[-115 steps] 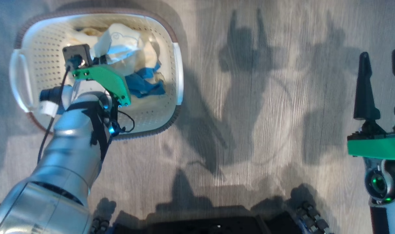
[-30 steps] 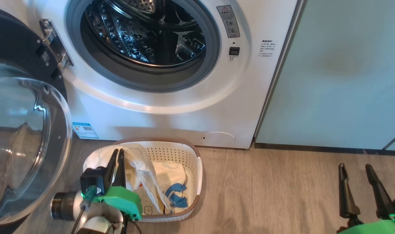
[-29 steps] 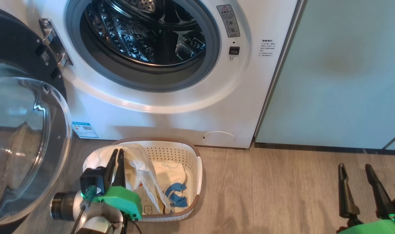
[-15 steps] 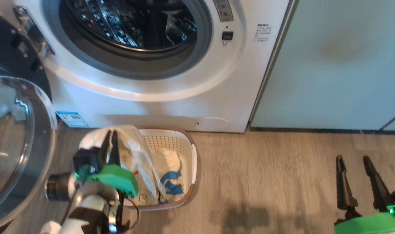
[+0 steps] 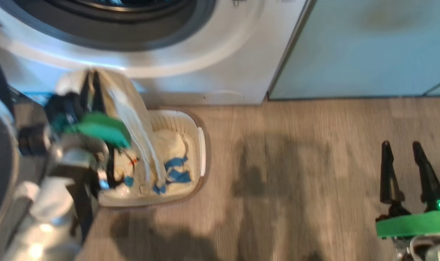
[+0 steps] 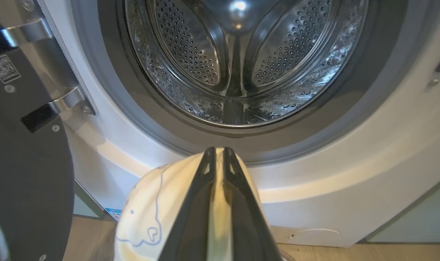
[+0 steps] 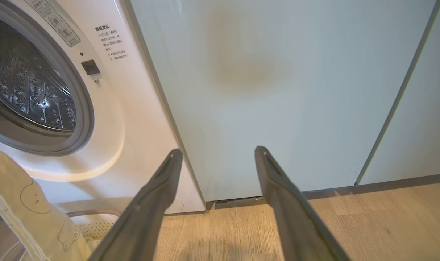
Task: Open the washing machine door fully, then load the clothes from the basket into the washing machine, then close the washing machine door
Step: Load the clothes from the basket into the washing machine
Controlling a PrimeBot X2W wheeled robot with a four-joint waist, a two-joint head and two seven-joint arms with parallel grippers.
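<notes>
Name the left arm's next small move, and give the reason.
Probably lift the left gripper forward into the drum: it is shut on a pale yellow garment, aimed at the opening's lower edge, and the washing machine door stands open.

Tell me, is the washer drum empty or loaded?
Empty, as far as shown: the left wrist view looks into the drum at bare perforated steel. The pale yellow garment is pinched in the left gripper, outside the opening.
</notes>
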